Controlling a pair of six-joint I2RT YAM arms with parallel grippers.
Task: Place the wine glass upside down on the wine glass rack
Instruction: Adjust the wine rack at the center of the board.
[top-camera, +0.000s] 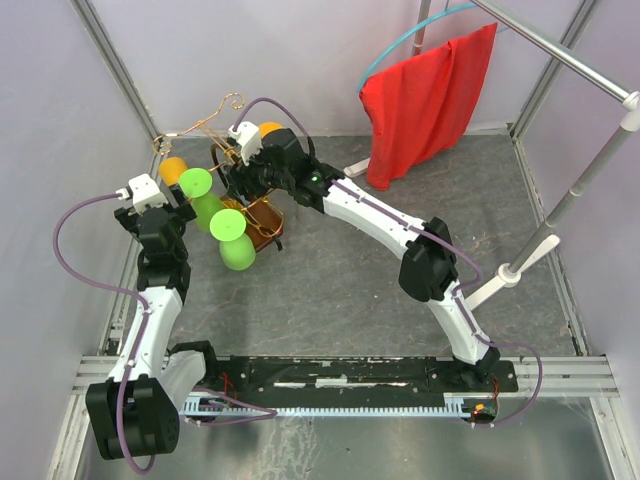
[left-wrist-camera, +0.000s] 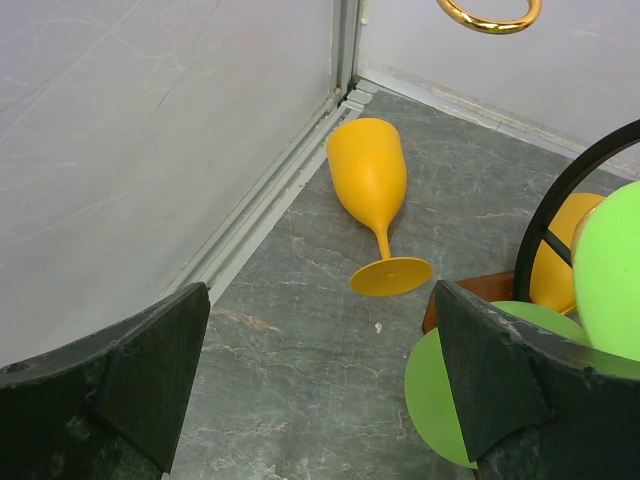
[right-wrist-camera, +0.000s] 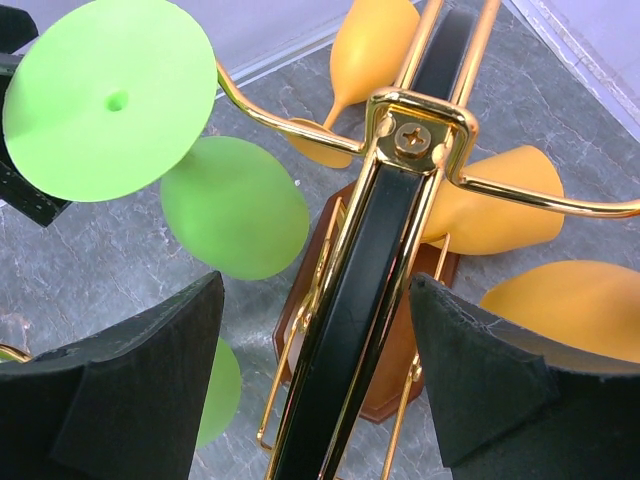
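Right gripper (right-wrist-camera: 315, 340): jaws spread to either side of the black loop handle (right-wrist-camera: 350, 290), with no clamping seen; judged to be placed to steady the wine glass rack (right-wrist-camera: 420, 105).
Left gripper (left-wrist-camera: 320, 320): spread wide, empty, pointed toward the target.
Wine glass (left-wrist-camera: 370, 180): orange, lying on its side beside the wall (left-wrist-camera: 150, 150), not yet hung.
Green glasses (right-wrist-camera: 235, 205): hung upside down by their feet.

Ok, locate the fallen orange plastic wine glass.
Left wrist view: orange plastic wine glass lies on its side along the wall, left of the wooden-based wire rack.
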